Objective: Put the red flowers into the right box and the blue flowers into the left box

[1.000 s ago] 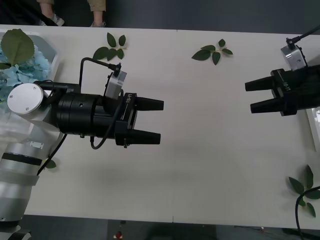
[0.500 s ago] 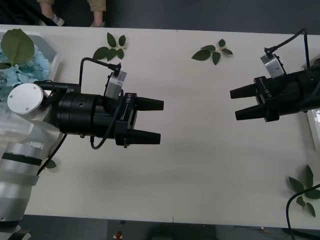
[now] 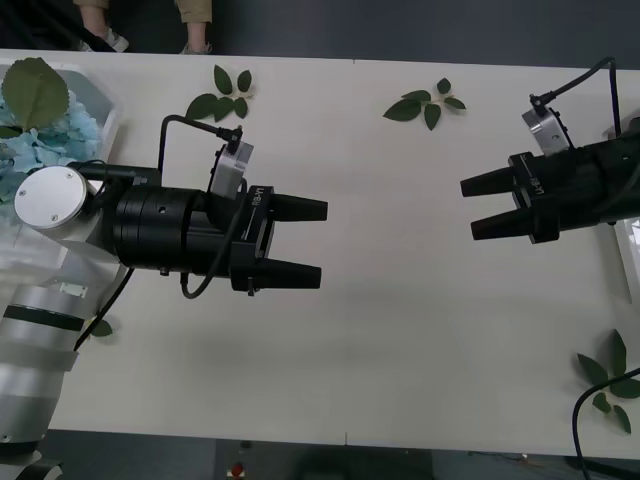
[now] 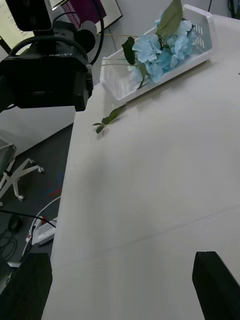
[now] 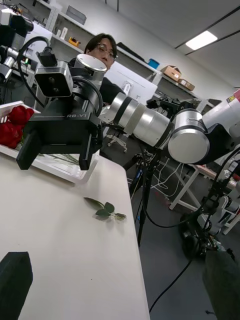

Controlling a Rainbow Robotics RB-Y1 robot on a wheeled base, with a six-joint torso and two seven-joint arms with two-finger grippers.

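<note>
Both claws hover empty over the bare middle of the surface (image 3: 400,300), pointing at each other: left claw (image 3: 297,241) and right claw (image 3: 484,206), each with fingers spread wide. Sorting looks finished. Blue flowers (image 4: 160,50) lie in the left box (image 4: 200,30) at the far-left corner, well behind the left claw. Red flowers (image 5: 12,125) sit in the right box (image 5: 60,170), behind the right claw. Only loose leaf sprigs (image 3: 425,103) remain scattered about.
</note>
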